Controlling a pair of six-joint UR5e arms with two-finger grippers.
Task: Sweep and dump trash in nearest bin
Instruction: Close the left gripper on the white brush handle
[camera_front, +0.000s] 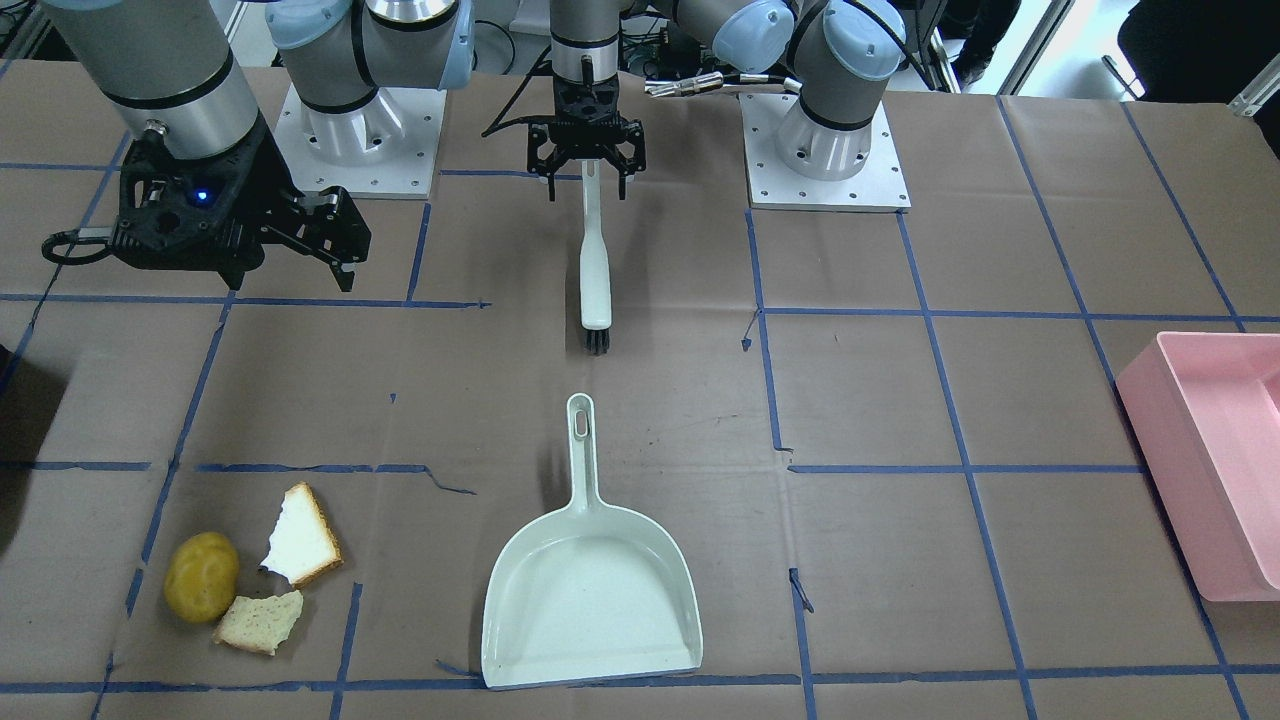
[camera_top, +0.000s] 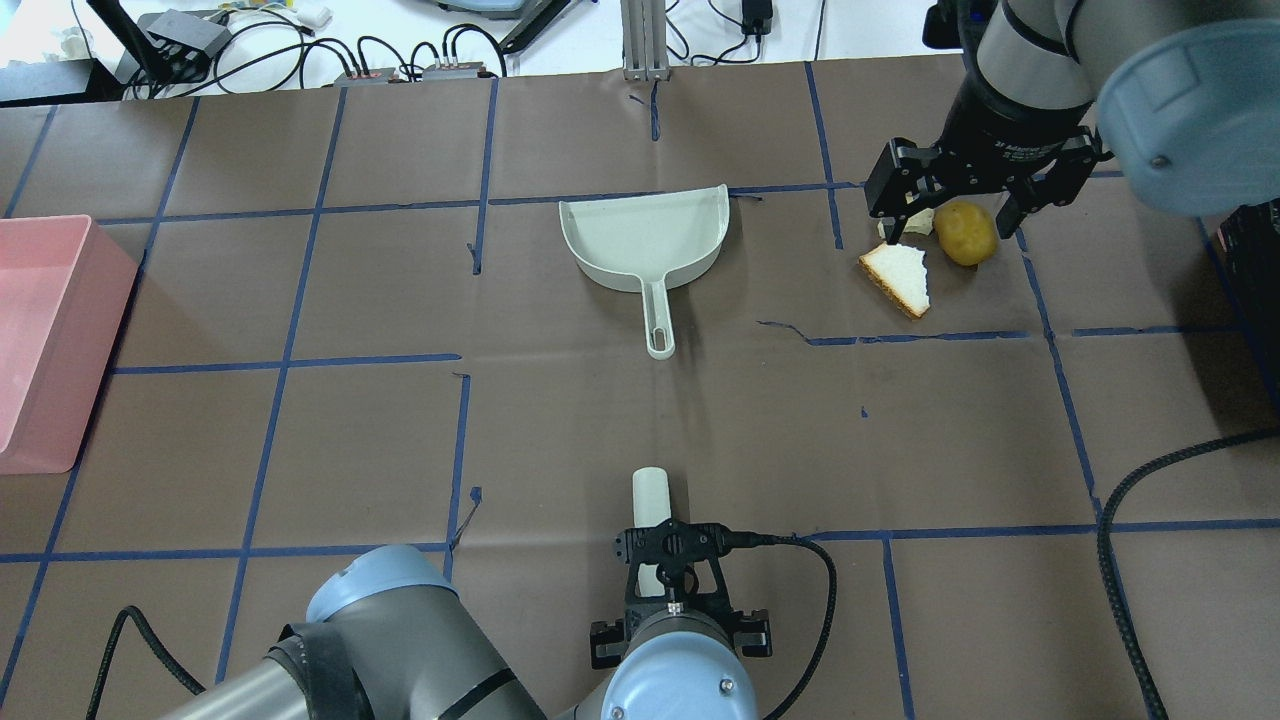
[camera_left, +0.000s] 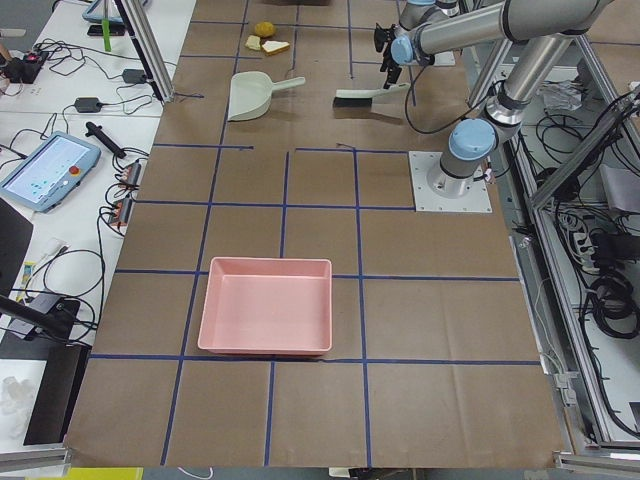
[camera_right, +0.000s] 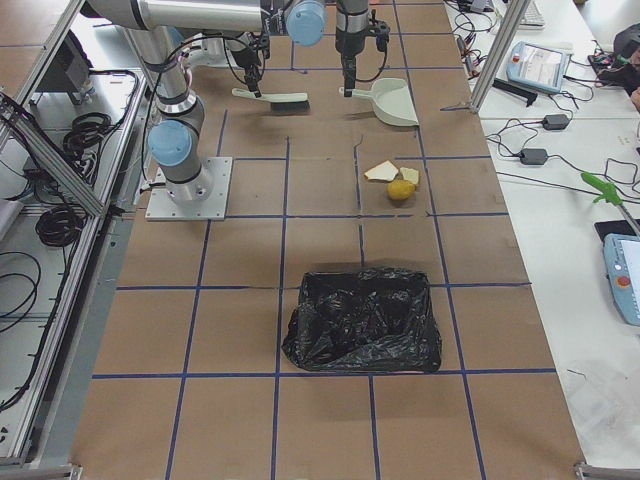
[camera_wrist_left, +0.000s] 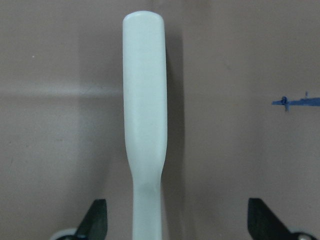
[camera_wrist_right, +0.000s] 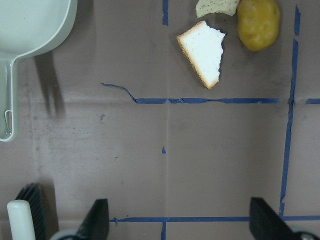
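The trash lies together on the brown table: a yellow-brown potato (camera_front: 201, 576) and two torn bread pieces (camera_front: 303, 535) (camera_front: 260, 622). A pale green dustpan (camera_front: 590, 590) lies mid-table, handle towards the robot. A white-handled brush (camera_front: 595, 270) with black bristles lies behind it. My left gripper (camera_front: 589, 190) is open astride the brush handle (camera_wrist_left: 145, 115), with its fingers well clear of it. My right gripper (camera_top: 950, 225) hangs open and empty. Its wrist view has the potato (camera_wrist_right: 257, 22) and a bread piece (camera_wrist_right: 205, 52) at the top.
A pink bin (camera_top: 40, 340) sits at the table end on my left side. A bin lined with a black bag (camera_right: 362, 318) sits on my right side, nearer the trash. Blue tape lines cross the table. A black cable (camera_top: 1120, 520) hangs from my right arm.
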